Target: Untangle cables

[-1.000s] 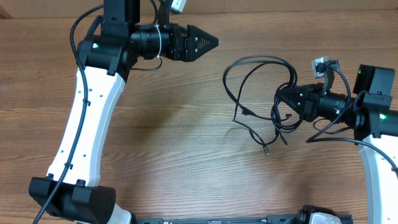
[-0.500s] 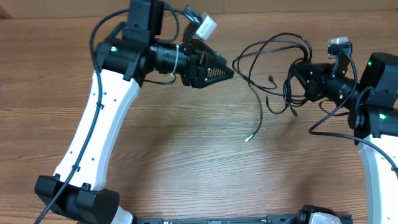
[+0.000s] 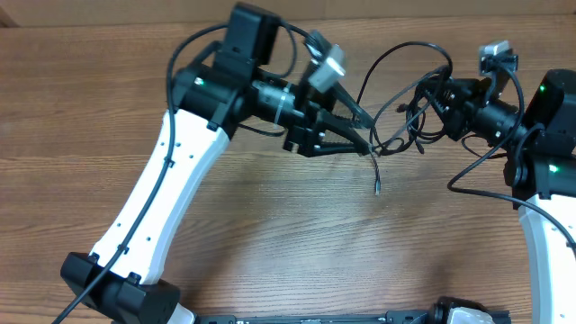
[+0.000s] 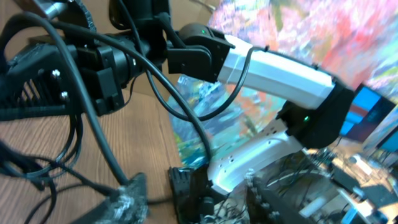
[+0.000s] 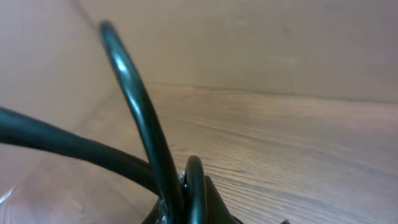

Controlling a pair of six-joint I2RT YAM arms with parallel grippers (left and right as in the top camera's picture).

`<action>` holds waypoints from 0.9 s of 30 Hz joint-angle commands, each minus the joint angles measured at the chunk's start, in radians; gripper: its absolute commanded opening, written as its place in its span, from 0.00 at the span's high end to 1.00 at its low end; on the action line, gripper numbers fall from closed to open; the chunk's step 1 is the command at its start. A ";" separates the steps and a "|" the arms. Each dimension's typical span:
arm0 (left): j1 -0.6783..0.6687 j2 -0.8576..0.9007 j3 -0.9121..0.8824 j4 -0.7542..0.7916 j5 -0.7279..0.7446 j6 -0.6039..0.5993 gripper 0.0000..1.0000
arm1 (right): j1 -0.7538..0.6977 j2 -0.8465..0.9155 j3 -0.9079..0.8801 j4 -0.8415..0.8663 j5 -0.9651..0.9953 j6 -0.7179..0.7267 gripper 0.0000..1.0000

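Note:
The cables [image 3: 389, 137] are a tangle of thin black cords hanging in loops between the two grippers, above the wooden table [image 3: 270, 225]. One loose plug end [image 3: 377, 184] dangles below. My right gripper [image 3: 421, 115] is shut on the tangle; in the right wrist view thick-looking cable loops [image 5: 134, 99] rise from its pinched fingertips [image 5: 193, 205]. My left gripper [image 3: 367, 135] has its tips at the left side of the tangle. Its jaws stand partly apart, with a cord [image 4: 102, 146] running against one finger [image 4: 124, 199]. My left gripper [image 4: 194, 186] is open.
The left arm's white link [image 3: 162, 198] slants across the left half of the table. The right arm's white link [image 3: 544, 243] stands at the right edge. A dark bar [image 3: 315, 318] runs along the front edge.
The left arm has swung right and forward to the tangle, and its jaws have narrowed. The right gripper has carried the cables up and away from me, off the table.

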 commanded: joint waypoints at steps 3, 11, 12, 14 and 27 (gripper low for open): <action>0.009 -0.022 0.007 0.051 0.066 0.031 0.57 | -0.003 -0.010 0.007 0.008 -0.228 -0.337 0.96; 0.046 -0.024 0.007 0.101 0.142 0.027 0.53 | -0.003 -0.010 0.007 0.003 -0.233 -0.392 0.96; 0.058 -0.024 0.007 0.115 0.102 0.027 0.49 | -0.003 -0.010 0.007 0.004 -0.242 -0.392 0.96; 0.067 -0.024 0.007 0.123 0.002 0.027 0.46 | -0.003 -0.010 0.007 0.005 -0.283 -0.392 0.96; -0.006 -0.024 0.007 0.104 -0.284 0.161 0.59 | -0.002 -0.010 0.007 0.468 -0.497 0.206 0.96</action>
